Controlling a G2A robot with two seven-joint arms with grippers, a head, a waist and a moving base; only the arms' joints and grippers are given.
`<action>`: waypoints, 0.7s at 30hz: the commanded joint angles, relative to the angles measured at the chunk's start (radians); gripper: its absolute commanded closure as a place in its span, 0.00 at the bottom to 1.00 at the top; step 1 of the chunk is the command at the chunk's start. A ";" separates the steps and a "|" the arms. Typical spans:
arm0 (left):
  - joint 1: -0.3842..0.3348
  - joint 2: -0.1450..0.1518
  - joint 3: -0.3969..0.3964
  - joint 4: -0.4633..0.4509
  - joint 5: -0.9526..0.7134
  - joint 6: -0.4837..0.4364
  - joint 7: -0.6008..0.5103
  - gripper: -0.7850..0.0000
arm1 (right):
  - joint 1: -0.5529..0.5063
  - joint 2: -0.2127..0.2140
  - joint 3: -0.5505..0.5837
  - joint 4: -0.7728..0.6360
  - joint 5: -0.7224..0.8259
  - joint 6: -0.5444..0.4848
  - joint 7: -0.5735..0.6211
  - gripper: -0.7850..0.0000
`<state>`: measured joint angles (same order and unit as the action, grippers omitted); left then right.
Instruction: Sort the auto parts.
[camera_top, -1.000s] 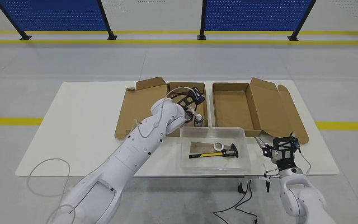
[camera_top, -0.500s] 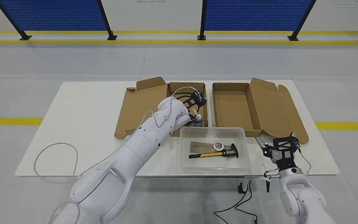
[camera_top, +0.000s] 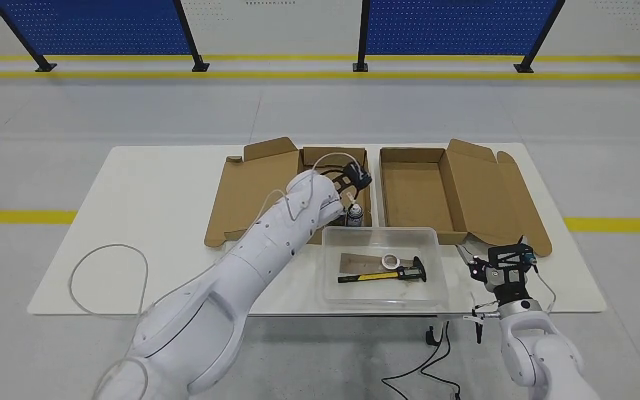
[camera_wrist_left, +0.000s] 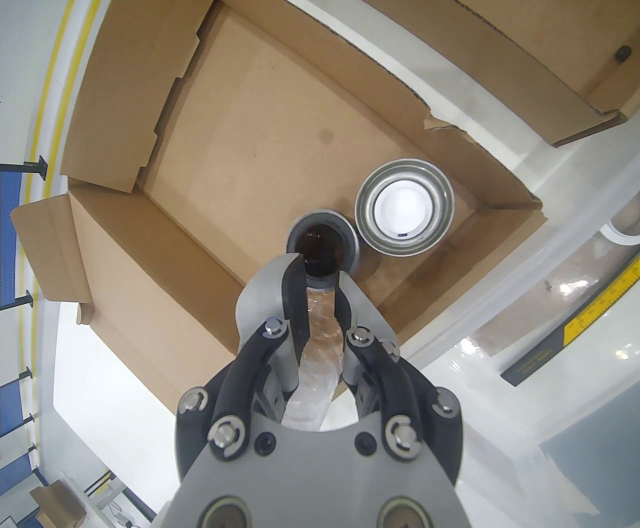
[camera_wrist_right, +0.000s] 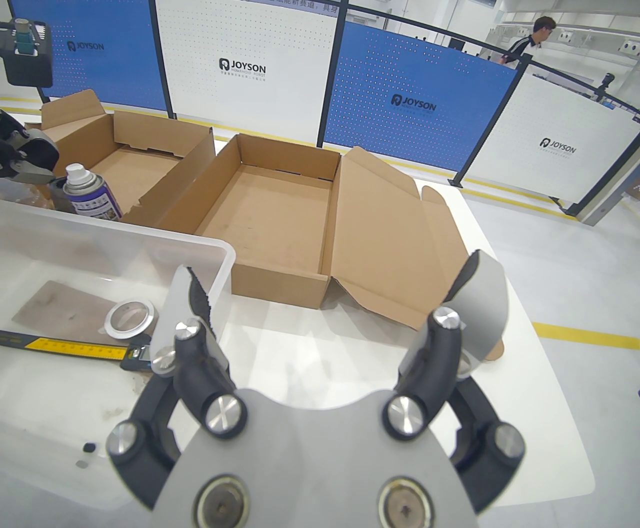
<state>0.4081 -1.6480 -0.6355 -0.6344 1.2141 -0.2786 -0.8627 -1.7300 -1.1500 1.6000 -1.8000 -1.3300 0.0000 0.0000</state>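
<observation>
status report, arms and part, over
left gripper letting go of metal sleeve, low in left box. right gripper open, beside clear bin. spray can tight beside sleeve, mind it.

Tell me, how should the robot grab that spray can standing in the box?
Grip the spray can around its round body, just below the white top, coming straight down from above. It stands upright in a corner of the cardboard box, so walls block two sides, and the dark cylinder by the left gripper crowds another. The top is likely the freest way in.

left claw (camera_wrist_left: 320, 272) releasing cylinder (camera_wrist_left: 322, 235), spray can (camera_wrist_left: 404, 207) beside
</observation>
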 joint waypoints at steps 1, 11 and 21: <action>-0.005 -0.003 -0.003 -0.001 0.001 0.003 0.003 0.75 | 0.000 0.000 0.000 0.000 0.000 0.000 0.000 0.00; 0.023 0.017 -0.048 -0.140 0.027 0.038 -0.012 0.53 | 0.000 0.000 0.000 0.000 0.000 0.000 0.000 0.00; 0.279 0.118 -0.230 -0.668 0.142 0.106 -0.094 0.00 | 0.000 0.000 0.000 0.000 0.000 0.000 0.000 0.00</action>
<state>0.6349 -1.5440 -0.8361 -1.2043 1.3400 -0.1724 -0.9481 -1.7300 -1.1500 1.6000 -1.8000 -1.3300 0.0000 0.0000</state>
